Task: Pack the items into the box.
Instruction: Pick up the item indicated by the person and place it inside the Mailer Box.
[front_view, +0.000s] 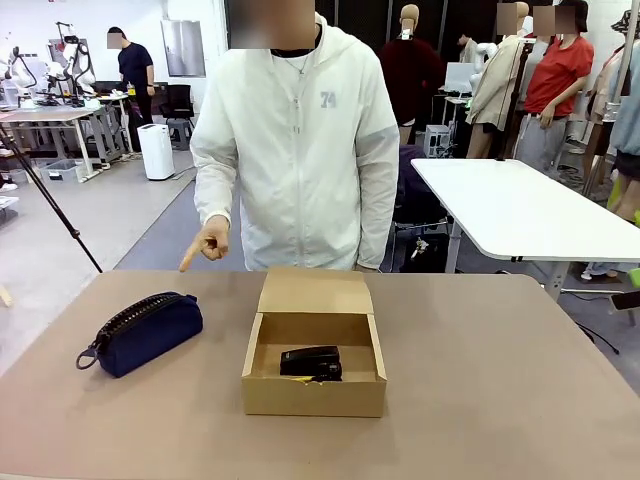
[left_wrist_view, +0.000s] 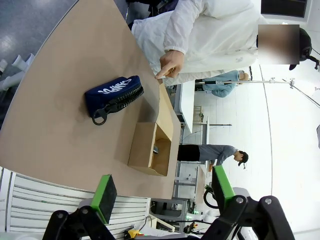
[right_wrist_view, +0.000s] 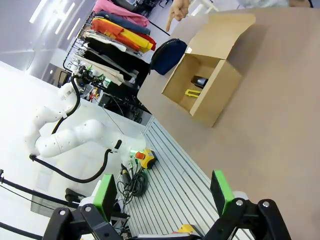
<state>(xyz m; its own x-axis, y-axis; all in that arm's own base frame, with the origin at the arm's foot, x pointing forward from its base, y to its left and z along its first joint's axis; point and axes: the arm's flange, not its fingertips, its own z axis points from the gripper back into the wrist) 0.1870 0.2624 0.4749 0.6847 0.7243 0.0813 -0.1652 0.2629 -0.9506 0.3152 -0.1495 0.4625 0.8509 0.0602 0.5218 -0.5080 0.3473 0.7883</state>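
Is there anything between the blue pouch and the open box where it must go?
Nothing visible. Bare table separates the pouch from the box, whose flap is folded back. The person's hand points from the far edge, not between them. A stapler lies inside.

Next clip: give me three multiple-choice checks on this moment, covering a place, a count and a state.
1. Where is the pouch? A in the box; B on the table, left of the box; C on the floor.
2. How many items lie in the box? A none; B one; C two.
3. The box's lid is: A open; B taped shut; C torn off.
Answers: 1 B, it lies on the table beside the box. 2 C, stapler and knife are inside. 3 A, the flap stands folded back.
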